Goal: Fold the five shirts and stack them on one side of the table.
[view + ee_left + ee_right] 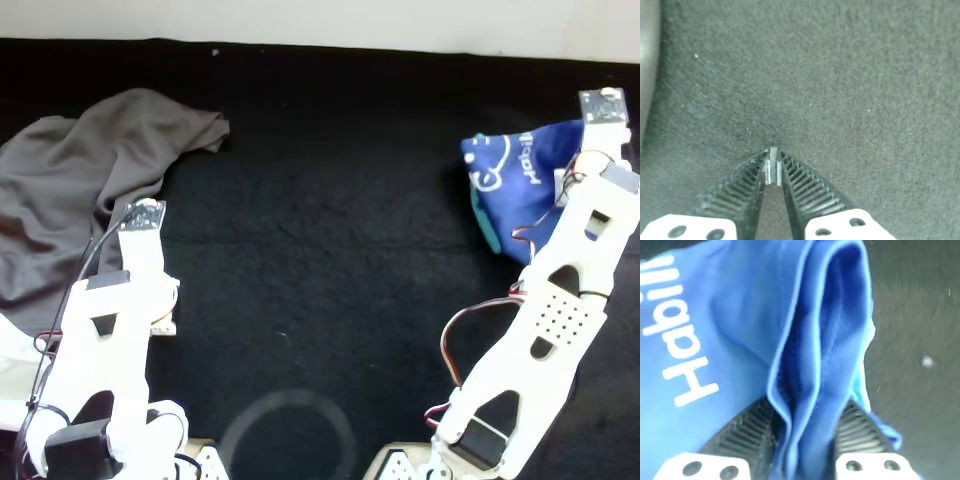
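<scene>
Counter (330,200): black cloth, runs across the whole high view; mid section bare.

Grey shirt (90,170): upper left of the frame, loose crumpled heap, not folded; the left arm sits just below/over its lower edge.

Blue shirt (520,175): upper right, bunched w/ white print showing; not flat, no neat fold yet.

Right tool (807,407): part-open around a doubled ridge of the blue shirt, one jaw either side of the fold.

Left tool (772,170): jaws pressed together, nothing between them, over bare counter near the grey heap.

Step, prob.: early; blue shirt is the one between the right jaws, not gripped, not laid out.

Next move needs: bring the blue shirt to the bare middle and spread it; left tool must spread and take an opp. edge so both can fold square; grip a hem, not the bunched ridge.
</scene>
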Robot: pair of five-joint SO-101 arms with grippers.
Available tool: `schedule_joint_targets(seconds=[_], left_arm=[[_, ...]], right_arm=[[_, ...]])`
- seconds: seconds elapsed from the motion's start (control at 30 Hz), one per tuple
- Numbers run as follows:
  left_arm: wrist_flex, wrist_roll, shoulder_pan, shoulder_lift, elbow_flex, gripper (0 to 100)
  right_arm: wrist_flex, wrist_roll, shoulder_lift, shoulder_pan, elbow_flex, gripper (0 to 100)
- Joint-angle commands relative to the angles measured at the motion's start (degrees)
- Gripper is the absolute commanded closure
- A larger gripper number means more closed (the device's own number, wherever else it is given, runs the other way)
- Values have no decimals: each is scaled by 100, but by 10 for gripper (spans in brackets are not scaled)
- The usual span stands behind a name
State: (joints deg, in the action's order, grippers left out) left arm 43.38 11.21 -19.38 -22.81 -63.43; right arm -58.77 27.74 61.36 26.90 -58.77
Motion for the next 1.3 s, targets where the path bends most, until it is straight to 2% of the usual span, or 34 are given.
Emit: schedule_joint_targets(seconds=[0.0,0.17,0.5,0.67,0.8,0.87,1.07,1.27], left_arm=[[-88,-44,-84,-13,-22,991],[-88,-44,-84,-13,-22,991],[-88,-44,-84,-13,-22,991],[-88,-44,-84,-13,-22,991],[-88,-44,-84,-13,-22,991],[-88,-44,-84,-13,-22,991],[-88,-44,-84,-13,-22,991],[-88,-44,-84,-13,-22,991]], right_arm=[[-66,-738,-356,189,-303,827],[-66,-1169,-655,189,-1051,827],[-101,-1178,-690,154,-2053,827],[-1235,-1160,-752,-136,-2114,835],[-2334,-1152,-822,-681,-2448,998],[-2431,-1169,-796,-998,-2378,973],[-1596,-1178,-101,-1604,-1982,973],[-655,-1169,848,-1587,-2035,973]])
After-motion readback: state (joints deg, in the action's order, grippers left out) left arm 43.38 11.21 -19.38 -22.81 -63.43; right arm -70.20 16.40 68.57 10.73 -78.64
